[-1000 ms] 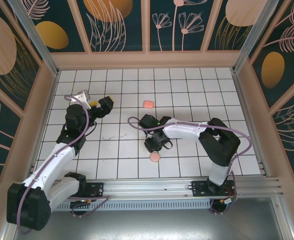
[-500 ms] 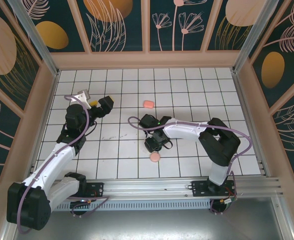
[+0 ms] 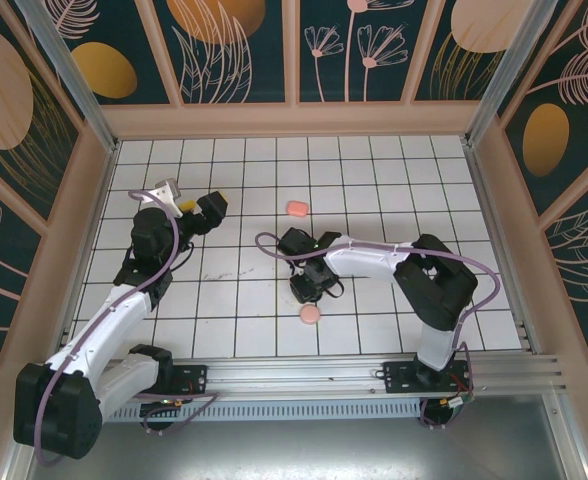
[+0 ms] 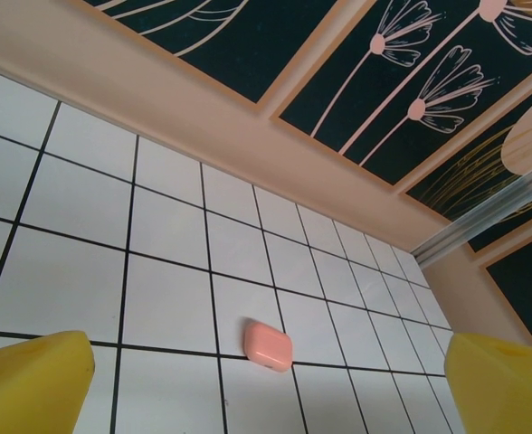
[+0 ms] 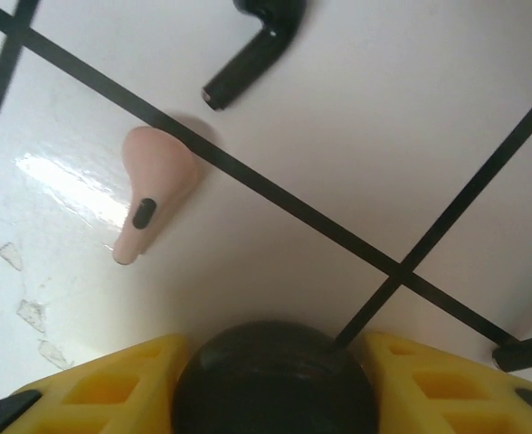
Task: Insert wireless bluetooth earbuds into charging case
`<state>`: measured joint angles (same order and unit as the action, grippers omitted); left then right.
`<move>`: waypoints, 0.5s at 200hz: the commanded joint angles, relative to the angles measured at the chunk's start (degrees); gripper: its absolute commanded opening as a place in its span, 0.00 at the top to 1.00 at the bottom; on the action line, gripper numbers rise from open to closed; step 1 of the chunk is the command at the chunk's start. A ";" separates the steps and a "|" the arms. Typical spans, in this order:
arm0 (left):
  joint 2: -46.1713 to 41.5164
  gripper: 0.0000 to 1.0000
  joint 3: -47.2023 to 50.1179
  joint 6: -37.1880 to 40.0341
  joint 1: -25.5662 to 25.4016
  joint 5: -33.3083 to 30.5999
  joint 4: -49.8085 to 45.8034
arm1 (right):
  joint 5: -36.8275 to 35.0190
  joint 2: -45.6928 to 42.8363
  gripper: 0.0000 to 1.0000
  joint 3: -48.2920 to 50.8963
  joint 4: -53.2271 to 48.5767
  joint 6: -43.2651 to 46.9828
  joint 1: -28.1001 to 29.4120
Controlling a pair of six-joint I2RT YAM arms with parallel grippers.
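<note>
Left pincer: the left pincer [image 4: 268, 393] was open wide, with its yellow fingertips [image 4: 31, 380] far apart. It held nothing and touched nothing.
Right pincer: the right pincer [image 5: 275, 384] was low over the white tiled tabletop [image 3: 374, 170], with its jaws only part way apart. A shiny black round thing [image 5: 275, 371] filled the gap and touched both yellow fingers [image 5: 112, 389]. I could not tell if it was a bud or a case.
Earbuds: a pale peach short-stemmed plastic earbud [image 5: 153, 190] lay flat on the tabletop, just in front of the right pincer. It had a small dark oval spot on its stem, and its fat end touched a black tile line. A black short-stemmed plastic earbud [image 5: 252, 45] lay a little farther on, apart from the peach one.
Pink case: a pink rounded plastic case [image 4: 268, 344] lay shut on the tiles near the middle of the tabletop, in front of the left pincer and apart from it.
Other things: a round pink thing [image 3: 310, 314] lay just on the near side of the right pincer. It was too small to make out. Small pale scuff marks [image 5: 26, 289] showed on the tile beside the peach earbud.
In the way: the black earbud lay close by the peach one.
</note>
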<state>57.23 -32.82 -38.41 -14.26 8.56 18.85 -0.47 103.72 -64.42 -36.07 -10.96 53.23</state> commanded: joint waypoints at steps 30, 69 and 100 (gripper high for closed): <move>1.79 0.01 1.30 0.45 -0.15 0.32 6.14 | 0.84 -4.46 0.62 -10.93 -3.09 -0.89 -1.23; 5.56 0.01 4.91 -0.63 -0.07 2.64 15.63 | 1.39 -2.53 0.61 -21.78 -2.00 -5.90 -5.52; 10.87 0.01 7.51 -1.54 -0.14 4.65 24.71 | 4.05 2.17 0.61 -28.39 2.79 -15.24 -10.28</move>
<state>64.62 -27.20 -38.74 -14.24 10.50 32.53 1.23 102.28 -88.29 -36.73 -17.15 46.41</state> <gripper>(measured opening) 0.987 0.464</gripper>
